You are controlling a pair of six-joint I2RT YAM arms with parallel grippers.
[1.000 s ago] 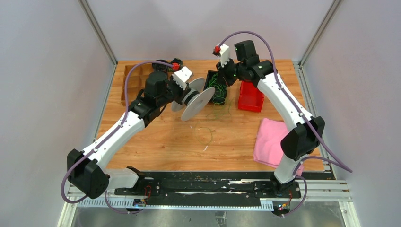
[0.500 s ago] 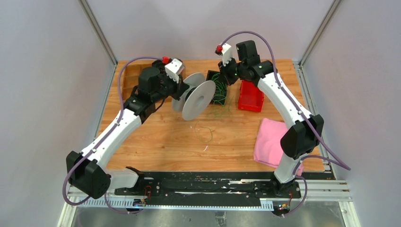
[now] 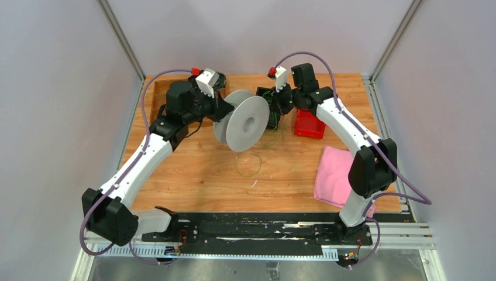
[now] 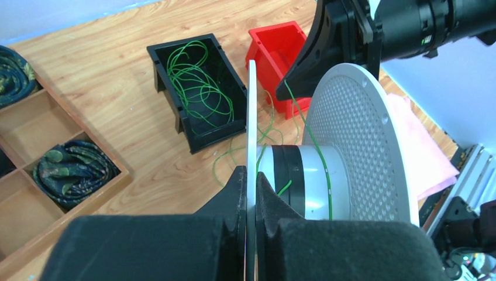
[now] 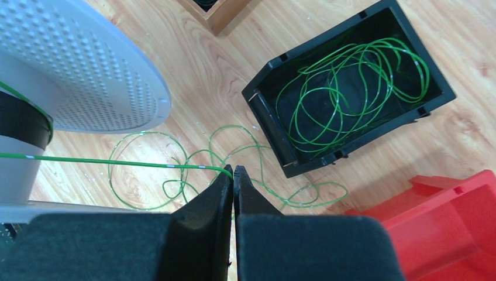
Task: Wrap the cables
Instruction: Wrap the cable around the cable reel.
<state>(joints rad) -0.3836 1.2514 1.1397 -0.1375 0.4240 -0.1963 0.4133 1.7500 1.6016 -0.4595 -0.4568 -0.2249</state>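
Note:
My left gripper (image 4: 250, 172) is shut on the thin rim of one flange of the grey spool (image 4: 351, 129), holding it off the table (image 3: 248, 123). A green cable (image 5: 117, 162) runs taut from the spool's core to my right gripper (image 5: 233, 168), which is shut on it just right of the spool (image 3: 279, 108). More green cables lie coiled in the black bin (image 5: 266, 114). Loose loops (image 5: 193, 155) trail over the table below the spool (image 3: 248, 165).
A red bin (image 3: 309, 124) stands right of the black bin (image 3: 264, 92). A pink cloth (image 3: 333, 175) lies at the right front. A wooden tray (image 4: 120, 175) with dark cord bundles sits at the back left.
The left arm has swung back and turned the spool, so its flange now faces the top camera more. The right gripper moved lower. The loose loop on the table has moved.

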